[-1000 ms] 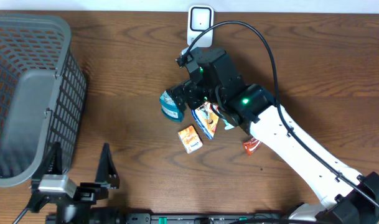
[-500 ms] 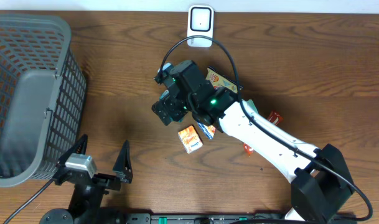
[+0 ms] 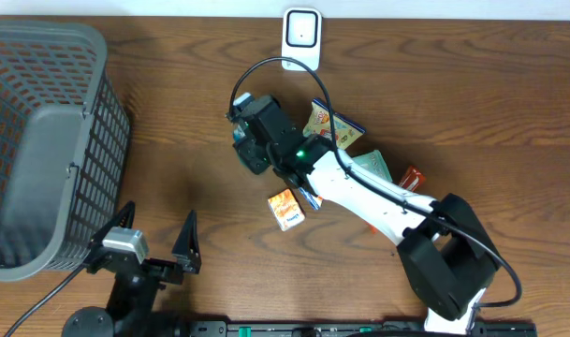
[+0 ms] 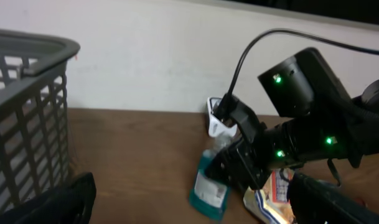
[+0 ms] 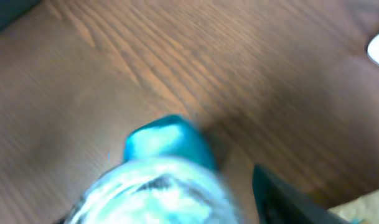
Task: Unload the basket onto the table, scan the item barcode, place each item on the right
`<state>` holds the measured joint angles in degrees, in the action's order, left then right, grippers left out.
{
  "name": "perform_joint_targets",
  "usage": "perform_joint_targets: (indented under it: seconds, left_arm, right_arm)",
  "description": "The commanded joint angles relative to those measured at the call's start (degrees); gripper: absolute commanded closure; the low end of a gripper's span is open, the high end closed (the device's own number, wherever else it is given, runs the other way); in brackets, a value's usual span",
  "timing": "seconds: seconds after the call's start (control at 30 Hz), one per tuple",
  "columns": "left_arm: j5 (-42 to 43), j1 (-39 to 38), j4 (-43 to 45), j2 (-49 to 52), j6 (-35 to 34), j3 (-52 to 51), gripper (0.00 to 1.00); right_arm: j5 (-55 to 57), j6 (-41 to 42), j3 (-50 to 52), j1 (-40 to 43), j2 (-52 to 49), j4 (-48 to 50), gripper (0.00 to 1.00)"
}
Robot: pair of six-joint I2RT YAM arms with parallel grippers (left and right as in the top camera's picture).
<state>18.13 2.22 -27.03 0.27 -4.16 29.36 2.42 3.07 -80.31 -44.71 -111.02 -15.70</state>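
Note:
A teal bottle with a white label [image 4: 208, 188] sits between the fingers of my right gripper [image 3: 252, 142], tilted just over the wood. Only a teal sliver [image 3: 239, 138] shows from overhead, at the gripper's left side. In the right wrist view the bottle [image 5: 161, 177] fills the lower frame, blurred, with one dark finger [image 5: 289, 199] at its right. The white barcode scanner [image 3: 301, 33] stands at the table's far edge, beyond the bottle. My left gripper [image 3: 151, 245] hangs open near the front edge, holding nothing.
A grey mesh basket [image 3: 41, 140] takes up the left side. An orange box [image 3: 285, 208], a blue-and-white packet [image 3: 310, 197], a yellow snack packet [image 3: 324, 120], a green packet [image 3: 371, 167] and a red packet [image 3: 411, 176] lie around the right arm.
My right arm swung left and down, and its jaws closed in on the teal bottle. The left gripper shifted slightly right near the front edge.

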Motion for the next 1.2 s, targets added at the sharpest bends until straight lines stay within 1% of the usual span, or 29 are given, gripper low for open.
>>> perform_joint_targets:
  seconds: [0.0,0.03,0.07,0.1,0.13,0.33,0.5,0.77,0.93,1.07,1.1,1.17]
  left_arm:
    - [0.9,0.1,0.1,-0.1,0.0,-1.8,0.02]
    - [0.9,0.1,0.0,-0.1,0.0,-2.3,0.02]
    - [0.9,0.1,0.1,-0.1,0.0,-2.8,0.02]
    - [0.9,0.1,0.1,-0.1,0.0,-3.2,0.02]
    - [0.9,0.1,0.1,-0.1,0.0,-3.6,0.02]
    - [0.9,0.1,0.1,-0.1,0.0,-4.8,0.02]
    - [0.9,0.1,0.1,-0.1,0.0,-4.8,0.02]
    - [0.9,0.1,0.1,-0.1,0.0,-4.8,0.02]
    - [0.9,0.1,0.1,0.0,0.0,-4.8,0.02]
    - [0.7,0.1,0.1,-0.1,0.0,-4.8,0.02]
    - [0.7,0.1,0.1,0.0,0.0,-4.8,0.02]
    - [0.7,0.1,0.1,0.0,0.0,-5.0,0.02]
  right_arm:
    - [2.0,-0.2,-0.6,-0.3,-1.7,0.5,0.73]
    - [2.0,-0.2,-0.6,-0.3,-1.9,0.5,0.83]
    - [2.0,-0.2,-0.6,-0.3,-2.0,0.3,0.91]
    - [2.0,-0.2,-0.6,-0.3,-2.0,0.1,0.97]
    - [2.0,-0.2,-0.6,-0.3,-2.0,0.0,0.99]
    - [2.0,-0.2,-0.6,-0.3,-0.8,-1.4,0.99]
    - [1.9,-0.2,-0.6,-0.3,1.9,-7.8,0.99]
    - [1.9,-0.2,-0.6,-0.4,2.3,-16.1,0.99]
    - [1.6,-0.1,-0.6,-0.4,2.9,-18.2,0.89]
    - [1.6,0.3,-0.6,-0.4,5.2,-18.2,0.76]
    - [1.5,0.3,-0.6,-0.4,5.8,-17.9,0.69]
    - [1.5,0.5,-0.6,-0.4,6.5,-17.5,0.53]
